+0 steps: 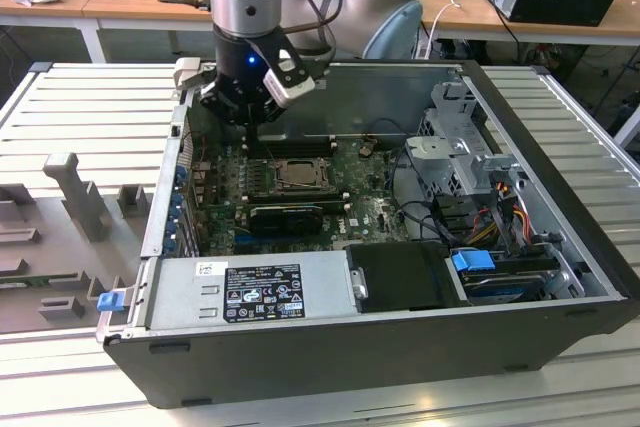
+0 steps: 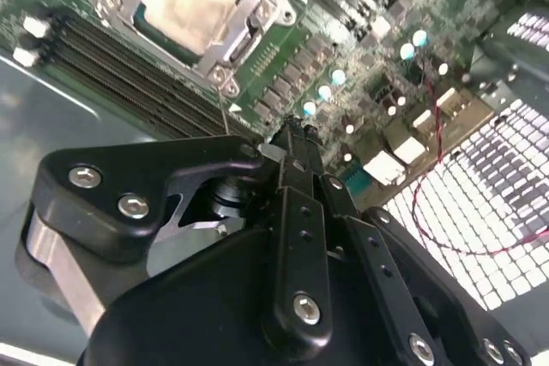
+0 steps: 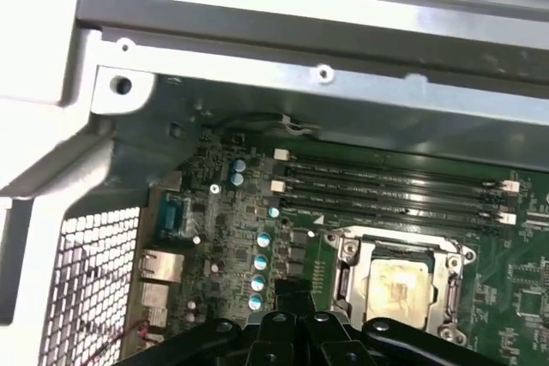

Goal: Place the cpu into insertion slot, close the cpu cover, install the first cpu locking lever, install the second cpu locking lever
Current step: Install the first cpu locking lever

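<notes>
The cpu (image 2: 190,2), a pale beige square chip, lies flat in the insertion slot (image 1: 291,176) on the green motherboard. The cpu cover (image 2: 254,13), a silvery frame, lies down around the chip, and both wrist views show it so (image 3: 352,270). A thin metal rod (image 2: 225,114) rises beside the socket's near corner. My gripper (image 2: 292,139) hangs above the board a short way from the socket, on the side toward the case's perforated rear panel. Its black fingers are shut together with nothing between them. In the exterior view the gripper (image 1: 252,123) hovers over the board's far part, toward the exterior view's left.
Long black memory slots (image 3: 386,190) run beside the socket. The case's rear grille (image 3: 86,280) and metal wall (image 3: 343,100) stand close to the gripper. A power supply (image 1: 260,289), a drive cage (image 1: 460,152) and loose cables (image 1: 420,212) fill the case's near side and the exterior view's right.
</notes>
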`<action>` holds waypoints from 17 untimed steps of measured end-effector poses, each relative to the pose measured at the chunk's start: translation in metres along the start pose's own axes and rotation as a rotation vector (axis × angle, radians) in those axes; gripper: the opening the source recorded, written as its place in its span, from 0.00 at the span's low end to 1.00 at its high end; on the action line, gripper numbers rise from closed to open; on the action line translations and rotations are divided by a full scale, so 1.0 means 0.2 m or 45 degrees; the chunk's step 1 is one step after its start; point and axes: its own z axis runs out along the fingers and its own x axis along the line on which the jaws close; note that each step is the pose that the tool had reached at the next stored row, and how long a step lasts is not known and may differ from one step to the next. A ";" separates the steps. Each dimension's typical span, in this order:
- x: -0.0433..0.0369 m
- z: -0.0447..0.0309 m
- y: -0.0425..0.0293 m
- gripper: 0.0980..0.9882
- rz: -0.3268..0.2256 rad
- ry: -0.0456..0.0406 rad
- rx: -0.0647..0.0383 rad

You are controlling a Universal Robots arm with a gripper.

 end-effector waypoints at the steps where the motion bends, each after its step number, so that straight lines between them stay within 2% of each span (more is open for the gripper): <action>1: 0.002 0.003 0.005 0.01 0.000 0.000 -0.003; 6: 0.001 0.030 0.050 0.01 -0.001 -0.004 -0.031; 8: -0.001 0.040 0.064 0.01 -0.001 -0.004 -0.037; 13: -0.009 0.051 0.089 0.01 -0.001 -0.005 -0.040; 17: -0.054 0.050 0.087 0.01 0.000 -0.005 -0.040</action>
